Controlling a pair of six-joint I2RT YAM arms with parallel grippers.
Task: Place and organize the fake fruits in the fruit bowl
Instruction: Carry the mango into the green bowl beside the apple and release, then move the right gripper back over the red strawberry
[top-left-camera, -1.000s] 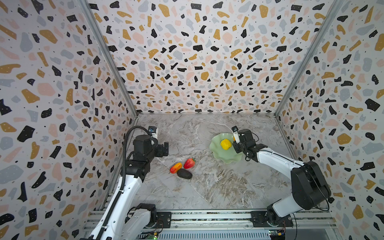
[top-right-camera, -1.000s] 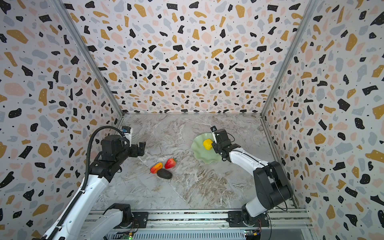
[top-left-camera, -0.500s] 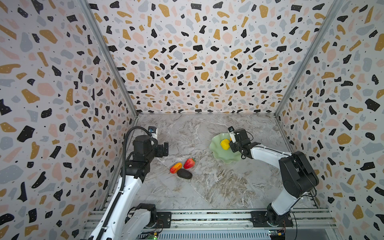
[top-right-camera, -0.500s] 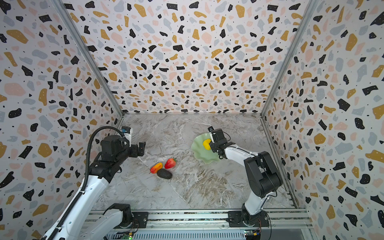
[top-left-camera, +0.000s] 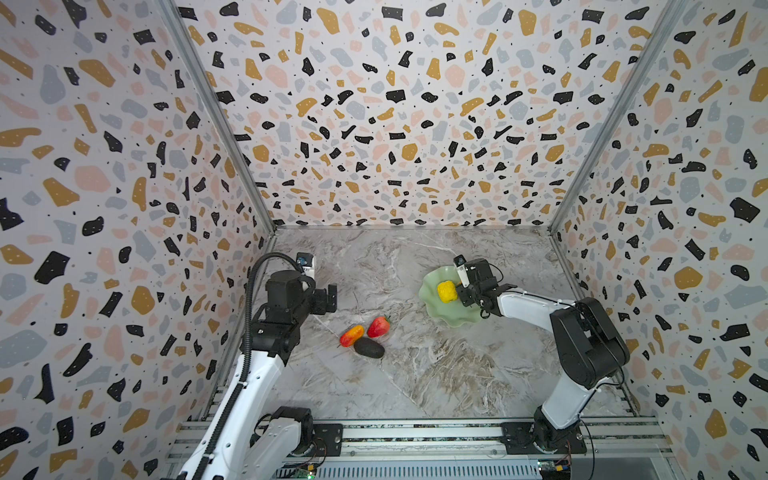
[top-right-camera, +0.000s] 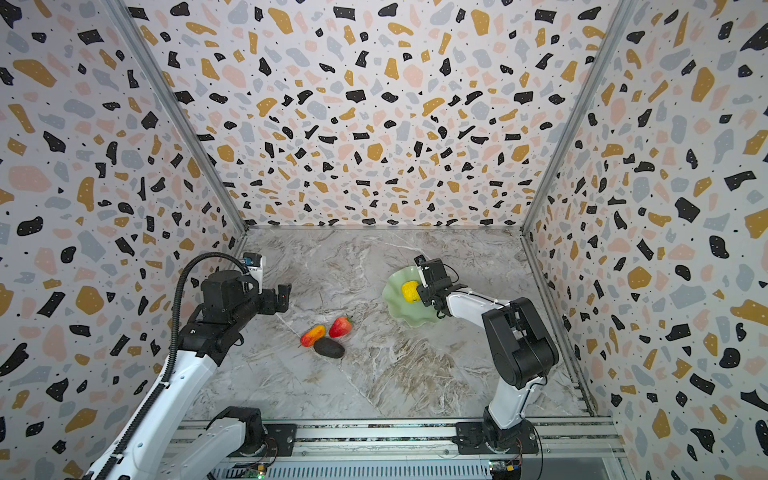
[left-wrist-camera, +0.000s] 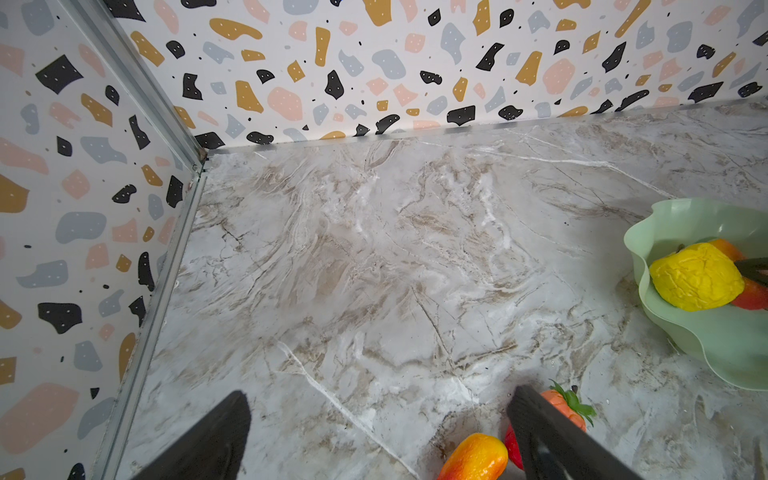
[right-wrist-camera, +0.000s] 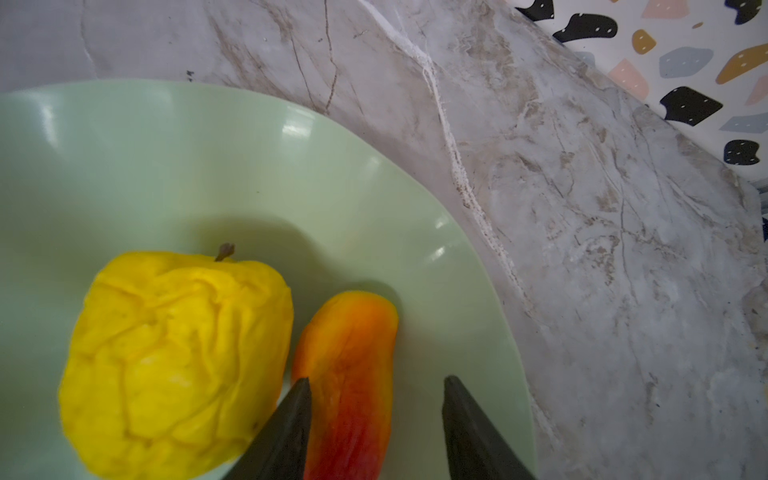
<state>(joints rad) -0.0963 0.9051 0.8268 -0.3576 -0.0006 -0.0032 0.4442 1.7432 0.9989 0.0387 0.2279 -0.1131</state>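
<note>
The pale mint-green glossy bowl with a wavy scalloped rim (top-left-camera: 451, 318) stands on the grey marbled bench (top-left-camera: 415, 374), on the right arm's side. It holds two items: the bumpy yellow plastic chunk (top-left-camera: 446, 291) and, touching it, one red-orange-yellow plastic mango (right-wrist-camera: 349, 345).

The right jaws, on the right arm (top-left-camera: 528, 303), sit low over the bowl and are parted. The mango lies between them with a visible gap on one side, so it is judged to rest on the bowl, not in a grip. The left jaws, on the left arm (top-left-camera: 286, 307), stand wide open and empty above the bench.

Three items lie close together on the bench, well apart from the bowl:
- the second red-orange-yellow plastic mango (top-left-camera: 351, 335)
- the red plastic strawberry with green leaves (top-left-camera: 378, 326)
- the dark brown-black plastic avocado (top-left-camera: 368, 347)

Handling: expect light, hollow, smooth shells that roll or slip readily. Grip each across its narrow width, at mid-length. Grip the strawberry on the body, clear of the leaves. The creased chunk suggests that the shells dent, so close gently. The bowl may slide if nudged.
</note>
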